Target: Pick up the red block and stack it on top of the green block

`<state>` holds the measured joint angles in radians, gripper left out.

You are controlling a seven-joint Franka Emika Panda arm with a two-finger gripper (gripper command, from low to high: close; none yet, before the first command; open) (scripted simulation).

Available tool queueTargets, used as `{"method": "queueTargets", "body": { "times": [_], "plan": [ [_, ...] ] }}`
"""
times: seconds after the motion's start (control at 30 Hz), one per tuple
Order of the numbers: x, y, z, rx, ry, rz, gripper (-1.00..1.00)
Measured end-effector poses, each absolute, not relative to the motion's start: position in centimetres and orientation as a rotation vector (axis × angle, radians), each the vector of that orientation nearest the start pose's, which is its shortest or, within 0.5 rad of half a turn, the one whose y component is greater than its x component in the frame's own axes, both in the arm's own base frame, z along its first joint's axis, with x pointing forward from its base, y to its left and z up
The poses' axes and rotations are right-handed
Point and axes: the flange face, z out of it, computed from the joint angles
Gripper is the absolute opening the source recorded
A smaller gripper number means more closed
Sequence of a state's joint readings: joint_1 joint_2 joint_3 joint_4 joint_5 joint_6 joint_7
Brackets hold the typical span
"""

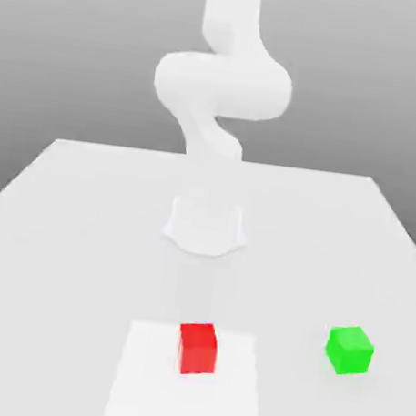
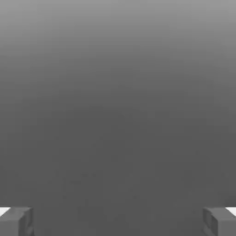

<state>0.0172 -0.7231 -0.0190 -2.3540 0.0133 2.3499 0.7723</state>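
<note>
a grey backdrop, paler towards twelve o'clock and darker lower down, lies behind everything in the exterior view (taking the middle of that view as the centre of the dial). in front of it spreads the desk (image 1: pixel 77 260), a broad, pale surface whose far edge runs straight across. the white arm (image 1: pixel 223 85) stands on it, its base just below the dial's centre and its bulky links rising towards twelve o'clock, where they run out of view. at six o'clock a brighter white patch (image 1: pixel 147 397) lies on the desk, its sides spreading apart towards the viewer.

the tool (image 2: pixel 118 221) is released: in the hand view its two fingers stand wide apart with nothing between them, against plain dark grey that lightens towards one edge.

last come the two small blocks, much alike in size. the red block (image 1: pixel 198 349) sits at six o'clock, on the white patch and near its far edge, flat on its base and turned slightly. the green block (image 1: pixel 349 350) sits at four o'clock on the bare desk, turned a little too. seen from the red block, it is at about three o'clock, well apart, its top face uncovered.
</note>
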Motion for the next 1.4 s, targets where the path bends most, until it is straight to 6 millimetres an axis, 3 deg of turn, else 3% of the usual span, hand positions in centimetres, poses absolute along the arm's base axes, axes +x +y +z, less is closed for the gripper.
{"method": "queueTargets", "body": {
  "times": [0.13, 0.3, 0.4, 0.53, 0.6, 0.67, 0.83, 0.87, 1.1, 1.3, 1.4],
  "plan": [
    [42.0, -0.3, 56.2, -2.607, 1.014, -0.729, 0.0],
    [43.9, 0.4, 43.7, -2.74, 0.992, -0.492, 0.0],
    [43.2, 0.8, 36.2, -2.821, 0.974, -0.343, 0.0],
    [40.3, 1.0, 26.5, -2.933, 0.944, -0.136, 0.0],
    [38.2, 0.9, 22.6, -2.982, 0.93, -0.044, 0.0],
    [37.6, 0.9, 20.2, -2.999, 0.922, -0.014, 0.0],
    [37.3, 0.9, 15.3, -3.005, 0.919, -0.002, 0.0],
    [37.2, 0.9, 14.6, -3.004, 0.92, -0.001, -1.0],
    [37.2, 0.9, 14.6, -3.004, 0.92, -0.001, -1.0],
    [37.3, 0.9, 19.7, -3.005, 0.92, -0.002, -1.0],
    [37.3, 1.5, 21.1, -3.043, 0.781, -0.001, -1.0]
  ]
}}
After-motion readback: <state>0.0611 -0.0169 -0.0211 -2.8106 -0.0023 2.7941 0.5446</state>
